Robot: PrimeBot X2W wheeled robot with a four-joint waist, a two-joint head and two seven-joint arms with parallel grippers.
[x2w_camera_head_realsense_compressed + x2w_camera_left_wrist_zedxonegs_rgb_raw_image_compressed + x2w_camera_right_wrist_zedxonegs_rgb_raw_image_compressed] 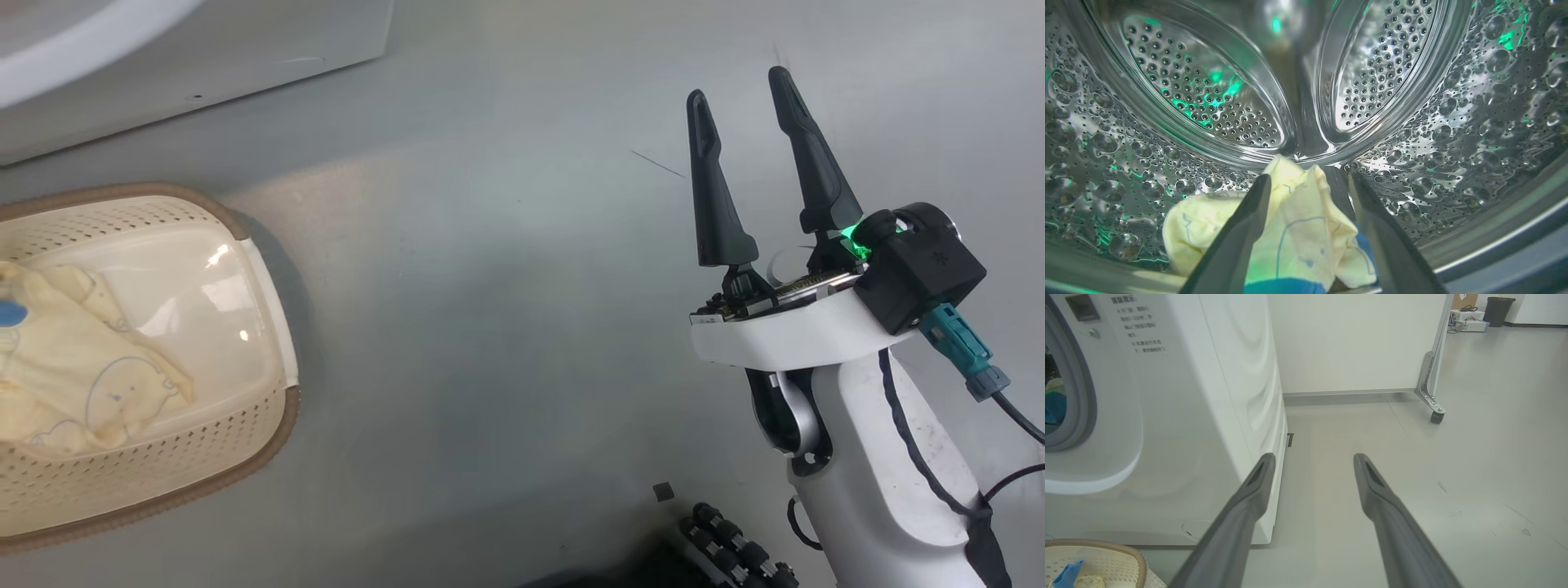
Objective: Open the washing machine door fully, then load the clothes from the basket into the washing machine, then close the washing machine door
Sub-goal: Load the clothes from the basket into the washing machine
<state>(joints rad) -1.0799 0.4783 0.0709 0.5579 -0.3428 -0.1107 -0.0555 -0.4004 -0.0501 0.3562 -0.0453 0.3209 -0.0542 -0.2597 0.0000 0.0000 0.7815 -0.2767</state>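
Lying between jaws (seemingly loose): clothes (1306, 228)

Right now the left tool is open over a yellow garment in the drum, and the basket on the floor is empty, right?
Not empty: the head view shows yellow clothes lying in the basket. The rest stands: the left tool is open over a yellow garment in the drum.

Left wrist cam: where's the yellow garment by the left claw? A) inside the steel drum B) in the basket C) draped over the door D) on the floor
A: the garment sits inside the perforated steel drum, seen between the spread fingers of the left claw.
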